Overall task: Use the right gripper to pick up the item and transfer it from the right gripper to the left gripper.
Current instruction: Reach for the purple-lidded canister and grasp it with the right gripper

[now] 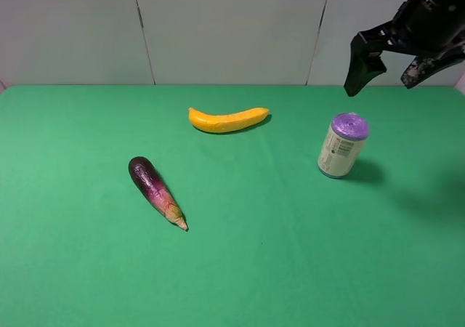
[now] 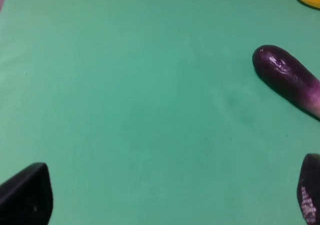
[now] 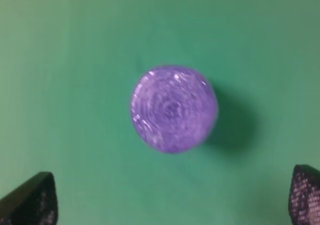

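The item, a small can [image 1: 343, 146] with a purple top and whitish label, stands upright on the right side of the green table. My right gripper [image 1: 387, 71] hangs open high above it, near the back right corner, nothing between its fingers. In the right wrist view the can's purple top [image 3: 173, 108] shows from straight above, blurred, with the two black fingertips [image 3: 31, 200] spread wide apart at the frame's corners. The left gripper [image 2: 170, 197] does not show in the high view; its wrist view shows two fingertips [image 2: 27, 197] far apart over bare green cloth, open and empty.
A yellow banana [image 1: 228, 119] lies at the back middle of the table. A dark purple eggplant [image 1: 155, 190] lies left of centre, and its rounded end [image 2: 287, 77] shows in the left wrist view. A white panelled wall [image 1: 218, 29] runs behind the table.
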